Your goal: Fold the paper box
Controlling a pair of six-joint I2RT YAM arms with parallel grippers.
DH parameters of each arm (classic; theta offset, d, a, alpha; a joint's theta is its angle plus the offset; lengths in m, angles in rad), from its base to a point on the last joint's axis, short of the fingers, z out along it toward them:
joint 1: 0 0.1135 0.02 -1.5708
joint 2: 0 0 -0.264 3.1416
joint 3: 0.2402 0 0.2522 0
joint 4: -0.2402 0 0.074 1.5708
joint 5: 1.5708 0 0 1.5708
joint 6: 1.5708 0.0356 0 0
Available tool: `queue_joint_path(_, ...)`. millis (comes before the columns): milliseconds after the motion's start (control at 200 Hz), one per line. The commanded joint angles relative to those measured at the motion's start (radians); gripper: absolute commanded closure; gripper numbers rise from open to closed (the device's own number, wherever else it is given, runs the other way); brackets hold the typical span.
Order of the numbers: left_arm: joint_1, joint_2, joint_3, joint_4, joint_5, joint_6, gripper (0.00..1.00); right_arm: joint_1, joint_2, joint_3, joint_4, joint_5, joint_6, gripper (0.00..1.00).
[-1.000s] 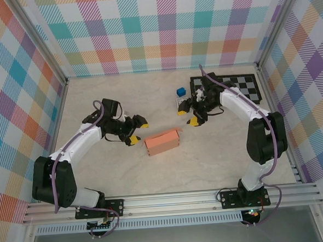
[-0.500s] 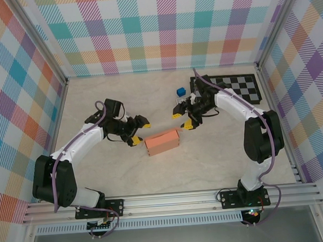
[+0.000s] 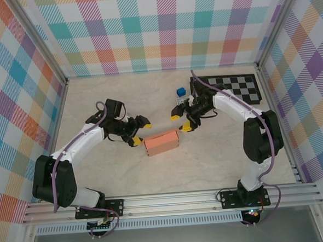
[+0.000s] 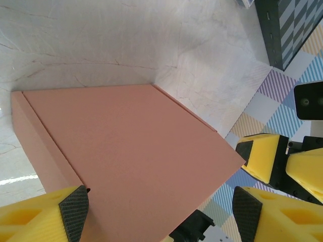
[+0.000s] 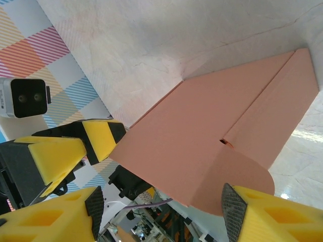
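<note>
The paper box [image 3: 162,142] lies mid-table between the left gripper [image 3: 140,132] and right gripper [image 3: 181,122], both jaws wide apart and empty; each should probably square up to an end before tucking the rounded flap [image 5: 241,177].

The paper box [image 4: 131,151] is seen lying not fully closed on the marbled table [image 4: 101,40], framed between the widely parted pads of the left gripper [image 4: 160,214]. The right gripper [image 4: 280,164] is glimpsed beyond its corner.
</note>
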State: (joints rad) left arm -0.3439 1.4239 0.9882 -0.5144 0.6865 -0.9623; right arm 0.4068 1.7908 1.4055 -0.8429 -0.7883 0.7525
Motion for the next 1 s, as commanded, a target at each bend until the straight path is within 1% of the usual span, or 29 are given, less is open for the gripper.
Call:
queue_joint_path(0,-0.022,-0.005,-0.010,0.043,-0.001,-0.035,0.22,0.014,0.008,-0.021,0.015,-0.030,0.036,0.35)
queue_joint_path(375,-0.047,0.015,-0.013,0.115,-0.017,-0.083,0.23,0.038,-0.027,-0.083,0.103,-0.008,0.150,0.37)
queue_joint_path(450,-0.042,0.035,0.014,0.110,-0.015,-0.058,0.23,0.039,-0.033,-0.080,0.101,0.018,0.156,0.37)
queue_joint_path(515,-0.027,0.058,0.056,0.064,-0.025,-0.006,0.22,0.035,-0.035,-0.070,0.097,0.030,0.157,0.37)
queue_joint_path(635,0.031,0.094,0.129,-0.008,-0.031,0.075,0.22,0.027,-0.035,-0.052,0.097,0.045,0.169,0.36)
queue_joint_path(720,0.059,0.104,0.177,-0.063,-0.032,0.128,0.21,0.024,-0.032,-0.030,0.074,0.061,0.152,0.34)
queue_joint_path(810,0.077,0.093,0.206,-0.132,-0.042,0.188,0.20,0.018,-0.032,-0.009,0.028,0.083,0.102,0.33)
queue_joint_path(995,0.092,0.030,0.128,-0.237,-0.007,0.255,0.19,-0.009,-0.029,0.022,-0.099,0.098,-0.057,0.28)
